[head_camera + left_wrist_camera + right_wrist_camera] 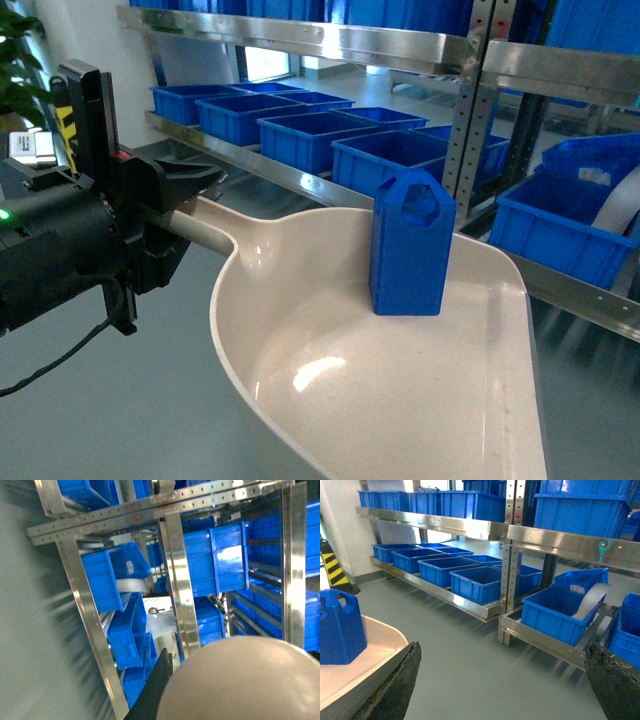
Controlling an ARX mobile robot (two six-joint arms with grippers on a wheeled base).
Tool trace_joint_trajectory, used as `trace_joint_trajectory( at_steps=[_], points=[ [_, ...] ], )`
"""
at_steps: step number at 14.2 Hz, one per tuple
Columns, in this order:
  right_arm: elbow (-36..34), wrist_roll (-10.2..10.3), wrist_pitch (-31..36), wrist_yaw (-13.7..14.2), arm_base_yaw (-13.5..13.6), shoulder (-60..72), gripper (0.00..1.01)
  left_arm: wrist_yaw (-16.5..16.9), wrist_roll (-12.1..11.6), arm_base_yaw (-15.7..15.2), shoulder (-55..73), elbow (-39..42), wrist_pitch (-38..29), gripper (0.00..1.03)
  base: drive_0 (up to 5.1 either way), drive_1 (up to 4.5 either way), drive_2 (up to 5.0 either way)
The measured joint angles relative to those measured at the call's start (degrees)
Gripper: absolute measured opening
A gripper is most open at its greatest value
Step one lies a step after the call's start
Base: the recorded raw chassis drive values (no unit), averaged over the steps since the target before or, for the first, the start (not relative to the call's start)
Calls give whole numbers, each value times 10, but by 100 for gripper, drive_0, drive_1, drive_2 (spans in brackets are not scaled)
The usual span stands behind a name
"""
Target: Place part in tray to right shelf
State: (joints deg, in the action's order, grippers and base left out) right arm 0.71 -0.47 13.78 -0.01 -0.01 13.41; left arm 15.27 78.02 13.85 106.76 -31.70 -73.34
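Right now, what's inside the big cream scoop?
One blue part stands upright inside the tray, near its far rim. The rest that shows is bare. The part hides the floor beneath it, and the near end is cut off.

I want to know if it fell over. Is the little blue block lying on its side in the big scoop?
No, the part stands upright inside the tray, its peaked top pointing up.
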Motion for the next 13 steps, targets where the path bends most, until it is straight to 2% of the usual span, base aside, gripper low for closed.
trace_joint_trajectory(
  at_steps=[13],
  points=[
    [0,0,0,0,0,0,98,0,0,1,0,0,0,13,-161,-161,-161]
  ],
)
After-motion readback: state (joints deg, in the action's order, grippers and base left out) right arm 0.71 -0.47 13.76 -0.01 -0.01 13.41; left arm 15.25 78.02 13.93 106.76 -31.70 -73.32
